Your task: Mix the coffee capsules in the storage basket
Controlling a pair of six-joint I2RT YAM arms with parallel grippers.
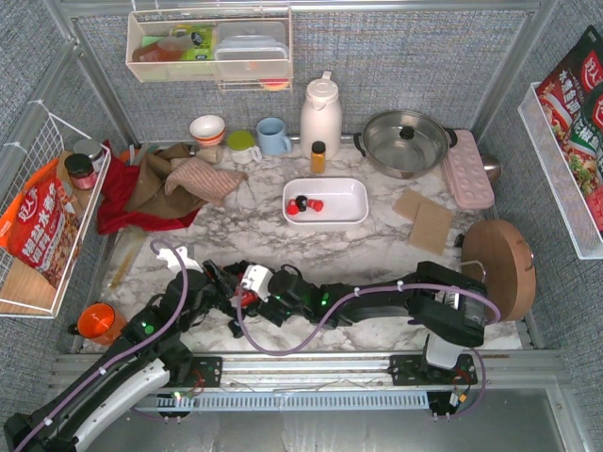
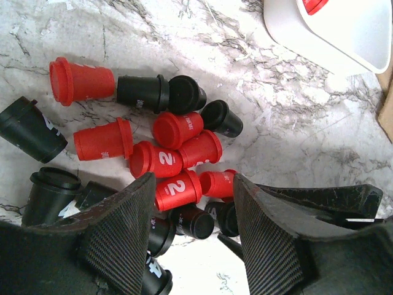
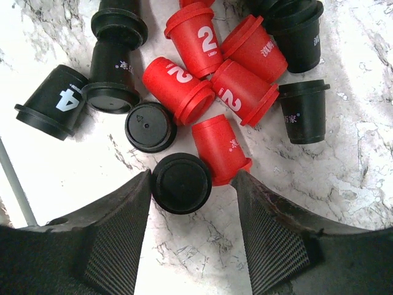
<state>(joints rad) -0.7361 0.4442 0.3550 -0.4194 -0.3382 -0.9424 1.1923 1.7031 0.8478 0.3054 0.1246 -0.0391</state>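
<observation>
The white storage basket (image 1: 350, 188) stands mid-table with two red capsules and a black one (image 1: 301, 201) in its left end; its corner shows in the left wrist view (image 2: 331, 40). Several red and black capsules lie loose on the marble near the front, mostly hidden under the arms in the top view. My left gripper (image 1: 224, 281) (image 2: 193, 184) is open over this pile, a red "2" capsule (image 2: 177, 190) between its tips. My right gripper (image 1: 247, 294) (image 3: 191, 179) is open, with an upright black capsule (image 3: 181, 183) by its left finger and a red one (image 3: 220, 149) just beyond.
A white jug (image 1: 320, 115), steel pot (image 1: 405, 141), pink moulded tray (image 1: 467, 169) and mugs stand along the back. Cloths (image 1: 170, 184) lie at the left, cardboard pieces (image 1: 424, 218) and a round wooden board (image 1: 499, 268) at the right. An orange cup (image 1: 94, 320) sits front left.
</observation>
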